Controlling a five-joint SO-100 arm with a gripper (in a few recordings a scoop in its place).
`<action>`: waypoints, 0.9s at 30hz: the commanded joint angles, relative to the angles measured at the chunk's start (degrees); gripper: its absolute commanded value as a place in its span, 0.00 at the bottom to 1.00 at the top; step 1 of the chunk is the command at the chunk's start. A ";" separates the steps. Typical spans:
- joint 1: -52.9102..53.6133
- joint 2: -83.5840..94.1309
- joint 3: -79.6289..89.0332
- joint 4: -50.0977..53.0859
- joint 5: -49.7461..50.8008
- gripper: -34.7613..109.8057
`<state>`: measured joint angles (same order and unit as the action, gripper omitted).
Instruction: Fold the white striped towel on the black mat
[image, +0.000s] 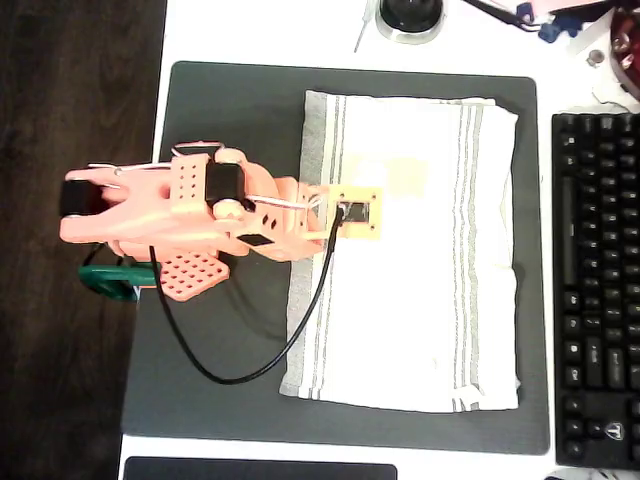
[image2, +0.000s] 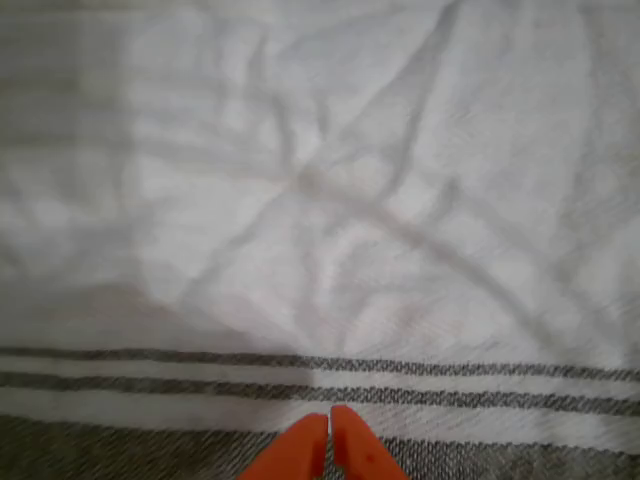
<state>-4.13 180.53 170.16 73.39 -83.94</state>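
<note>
White striped towel (image: 420, 260) lies spread on black mat (image: 230, 110), right of centre, wrinkled. No fold evident; whole fold appears outstanding. Orange gripper (image2: 330, 440) over towel's left striped edge, jaw tips together, nothing btwn them. Keyboard (image: 598, 290) beside mat.

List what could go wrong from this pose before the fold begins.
1. The gripper hangs over the white striped towel with jaws together; unless they open, it may only push the cloth.
2. The black cable trails over the towel's left edge on the black mat and might snag it.
</note>
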 joint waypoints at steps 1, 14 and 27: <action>-2.02 -8.00 -9.67 -0.79 1.05 0.24; -18.98 -42.98 -41.92 -8.53 18.72 0.24; -30.67 -84.81 -65.04 -14.33 33.75 0.32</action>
<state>-33.40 101.16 110.65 59.68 -50.98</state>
